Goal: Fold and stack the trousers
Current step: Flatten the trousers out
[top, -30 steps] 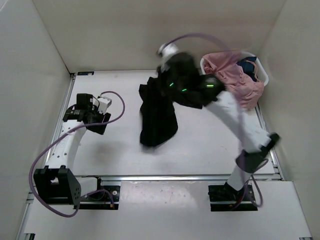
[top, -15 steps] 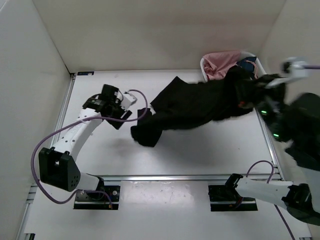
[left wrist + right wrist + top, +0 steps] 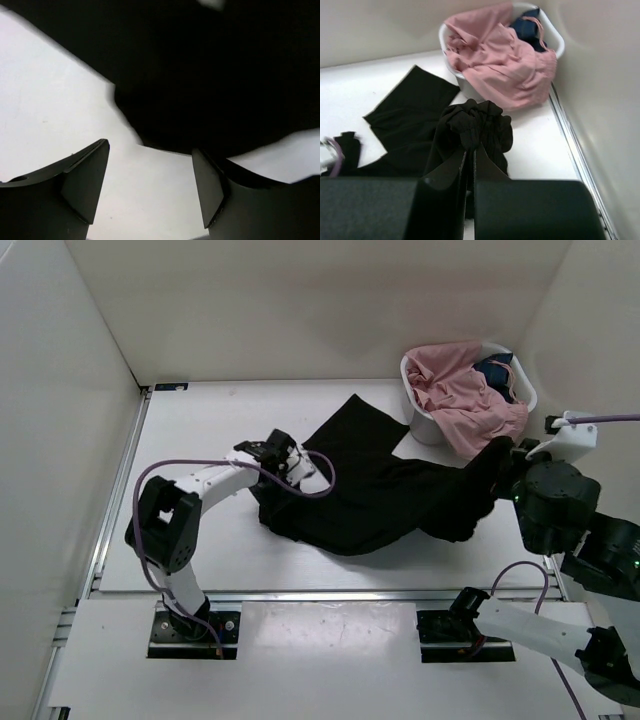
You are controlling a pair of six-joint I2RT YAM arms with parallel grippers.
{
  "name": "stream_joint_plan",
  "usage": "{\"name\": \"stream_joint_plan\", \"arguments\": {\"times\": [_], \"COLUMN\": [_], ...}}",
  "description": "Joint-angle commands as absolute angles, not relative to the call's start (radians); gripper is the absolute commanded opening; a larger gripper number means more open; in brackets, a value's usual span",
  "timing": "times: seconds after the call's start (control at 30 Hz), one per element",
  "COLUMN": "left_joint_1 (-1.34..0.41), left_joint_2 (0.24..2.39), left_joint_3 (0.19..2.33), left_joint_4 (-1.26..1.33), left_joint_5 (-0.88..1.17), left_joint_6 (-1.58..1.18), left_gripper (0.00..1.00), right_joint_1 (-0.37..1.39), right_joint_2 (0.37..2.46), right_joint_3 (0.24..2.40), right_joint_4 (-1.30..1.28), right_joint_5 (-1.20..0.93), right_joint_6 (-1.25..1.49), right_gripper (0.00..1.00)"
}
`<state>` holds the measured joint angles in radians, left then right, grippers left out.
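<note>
Trousers [image 3: 380, 495] in R grip: R gripper [image 3: 470, 150] is clamped shut on a bunched wad of the black cloth, which puffs up over the tips. The wad looks lifted well off the table [image 3: 200, 420].
R gripper spot: approx 3 o'clock over the table, near the right rail.
L gripper: L gripper [image 3: 150, 167] is open, jaws well apart, only bare table btwn them. It holds nothing.
L gripper spot: at the 9 o'clock end of the garment. The cloth edge sits just ahead of the tips; can't tell if it touches.
Where trousers lie: mid-table, strung from 9 to 3 o'clock. Most of the cloth is down on the table, rumpled and thick along the near edge. One flat leg pokes off toward 12-1 o'clock.
Beyond the trousers: white basket [image 3: 425, 425] at 1-2 o'clock in the far right corner. A pink garment [image 3: 460, 400] spills over its rim, w/ a dark blue garment [image 3: 495, 370] inside at the back. The flat leg's end is near the basket wall, prob. not touching.
Step in hand (my read): spreading the trousers out ahead of any fold. No fold made yet, nothing stacked.
Next move needs: L gripper to ease fwd and low so one finger slips under the cloth edge, then close on it. R must keep its hold. W/ both ends held, pull apart toward 9 and 3 to flatten the rumpled part.
Watch for: L pinching several layers instead of one edge.
</note>
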<state>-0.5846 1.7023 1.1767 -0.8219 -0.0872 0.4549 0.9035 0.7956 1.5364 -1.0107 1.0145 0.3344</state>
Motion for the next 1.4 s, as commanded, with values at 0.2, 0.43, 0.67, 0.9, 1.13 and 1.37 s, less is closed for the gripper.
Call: {"name": "stream_joint_plan", "arguments": {"times": [0.2, 0.43, 0.67, 0.9, 1.13, 1.37], "left_joint_1": [-0.361, -0.347, -0.356, -0.189, 0.124, 0.297], "left_joint_2": [1.822, 1.991, 2.134, 2.068, 1.81, 1.675], "left_joint_3": [1.433, 1.584, 1.586, 1.646, 1.678, 1.596], "left_joint_4": [-0.75, -0.813, -0.856, -0.927, -0.976, -0.996], "left_joint_5": [0.06, 0.28, 0.194, 0.089, -0.158, -0.296], "left_joint_6": [0.281, 0.284, 0.284, 0.304, 0.503, 0.64], "left_gripper": [0.76, 0.76, 0.49, 0.14, 0.14, 0.14], "right_joint_1": [0.905, 0.905, 0.905, 0.856, 0.514, 0.336], "right_joint_2": [0.801, 0.801, 0.83, 1.169, 1.352, 1.243], "right_joint_3": [1.344, 1.238, 1.192, 1.242, 1.641, 1.761], "right_joint_4": [-1.081, -1.083, -1.026, -0.893, -0.804, -0.828], "right_joint_5": [1.089, 1.049, 1.049, 0.859, 0.626, 0.494], "right_joint_6": [0.524, 0.59, 0.568, 0.349, 0.23, 0.225], "right_gripper": [0.0, 0.0, 0.0, 0.0, 0.0, 0.0]}}
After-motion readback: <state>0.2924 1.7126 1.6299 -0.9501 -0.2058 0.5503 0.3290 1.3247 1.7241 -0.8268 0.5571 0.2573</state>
